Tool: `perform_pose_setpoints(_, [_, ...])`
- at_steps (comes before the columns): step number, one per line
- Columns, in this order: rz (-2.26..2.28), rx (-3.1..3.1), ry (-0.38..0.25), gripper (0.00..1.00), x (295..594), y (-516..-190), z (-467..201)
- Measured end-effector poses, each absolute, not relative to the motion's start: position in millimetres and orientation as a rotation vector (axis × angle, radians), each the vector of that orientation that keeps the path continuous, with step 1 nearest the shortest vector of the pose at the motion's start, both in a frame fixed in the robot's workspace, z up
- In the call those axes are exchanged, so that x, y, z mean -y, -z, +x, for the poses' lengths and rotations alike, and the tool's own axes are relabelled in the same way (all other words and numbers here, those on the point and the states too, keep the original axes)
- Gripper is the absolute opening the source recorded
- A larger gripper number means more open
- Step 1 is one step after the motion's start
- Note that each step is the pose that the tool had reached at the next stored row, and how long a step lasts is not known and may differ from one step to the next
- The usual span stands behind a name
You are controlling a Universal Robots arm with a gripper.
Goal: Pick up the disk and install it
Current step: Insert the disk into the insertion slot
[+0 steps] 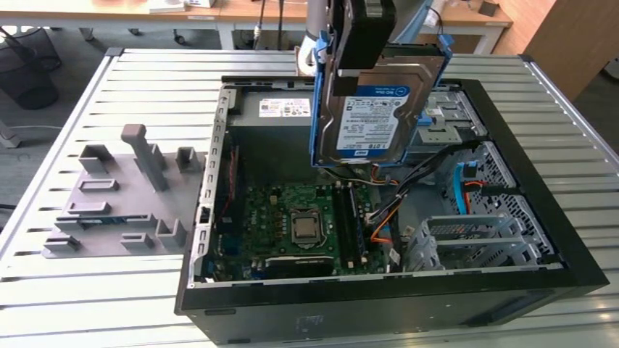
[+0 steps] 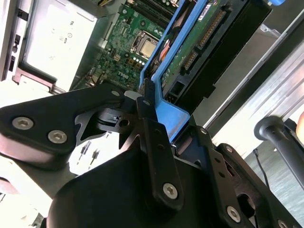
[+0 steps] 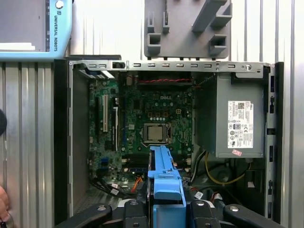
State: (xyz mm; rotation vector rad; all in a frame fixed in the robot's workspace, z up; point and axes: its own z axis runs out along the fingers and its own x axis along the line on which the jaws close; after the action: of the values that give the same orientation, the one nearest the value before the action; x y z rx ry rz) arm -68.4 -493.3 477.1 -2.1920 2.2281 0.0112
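Item: disk (image 1: 372, 116), held on edge with its label showing, upper centre of the exterior view, suspended over the open computer case (image 1: 387, 293), which is set on the slatted tabletop (image 1: 145, 80). Gripper (image 1: 360, 69): fingers (image 2: 156, 140) are pinched on the disk's blue rail (image 2: 172, 113). Grey fixture (image 1: 126, 196) is placed centre left.

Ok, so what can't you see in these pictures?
1. Exterior view: the middle of the case's far side is hidden by the disk.
2. Exterior view: the arm above the gripper is cut off by the top edge.
3. First wrist view: the disk's label is hidden, because the disk is edge-on.
4. Second wrist view: much of the motherboard is hidden by gripper and disk.
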Motion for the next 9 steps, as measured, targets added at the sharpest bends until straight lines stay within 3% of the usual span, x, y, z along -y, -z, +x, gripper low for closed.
perform_pose_setpoints(9, [-2.193,-2.23,-0.008,0.36,505.0,-476.9,-68.4])
